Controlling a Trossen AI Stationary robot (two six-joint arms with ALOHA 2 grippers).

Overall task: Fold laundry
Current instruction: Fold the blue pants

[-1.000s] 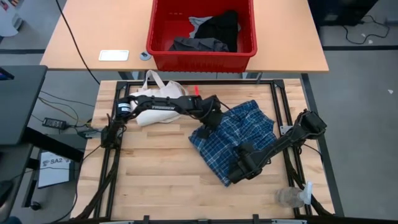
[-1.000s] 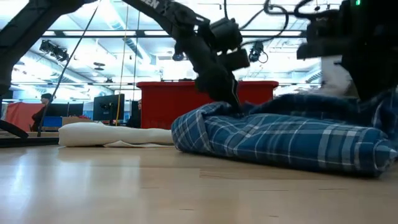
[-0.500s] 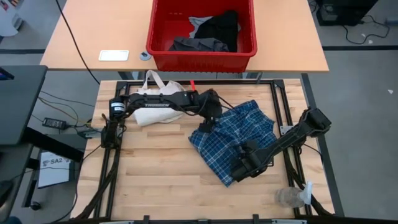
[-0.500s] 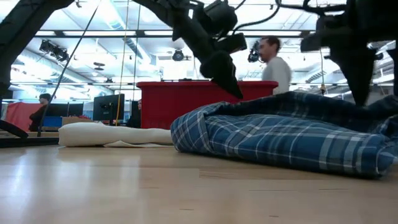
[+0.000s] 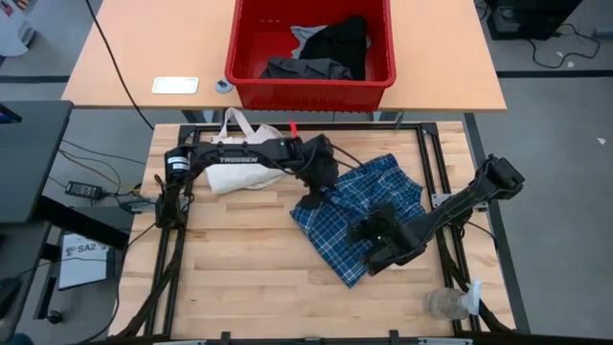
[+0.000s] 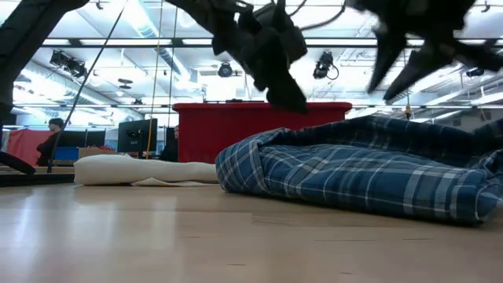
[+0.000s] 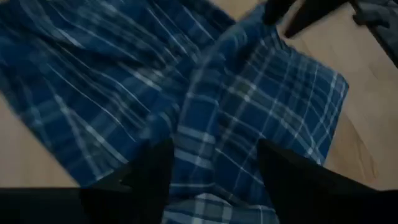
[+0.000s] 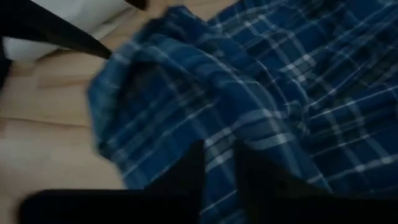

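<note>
The blue-and-white plaid garment (image 5: 359,218) lay crumpled on the right half of the wooden bench (image 5: 239,278), bunched into soft folds rather than spread flat. Seen from bench height, it formed a low rumpled mound (image 6: 354,169) with the red bin (image 6: 236,130) behind it.

The left gripper (image 5: 311,196) hung over the garment's left edge, reaching in from the bench's back left side. In the left wrist view its two fingers (image 7: 152,180) stood clearly apart, with plaid cloth showing between them and nothing pinched. From the low view the gripper (image 6: 283,86) was above the cloth, not touching it.

The right gripper (image 5: 369,233) was over the near middle of the garment, its arm coming in from the bench's right edge. In its own wrist view the fingers (image 8: 189,177) were close to each other with only a narrow slit between them, and the plaid cloth (image 8: 249,93) lay beyond them; whether any fabric was caught in that slit could not be told.

A cream tote bag (image 5: 244,158) lay at the bench's back left, just beside the left arm. The red bin (image 5: 311,48) stood on a second table beyond the bench, holding dark clothes (image 5: 335,43) and a lighter grey piece. A clear plastic bottle (image 5: 448,304) lay at the bench's front right corner.
</note>
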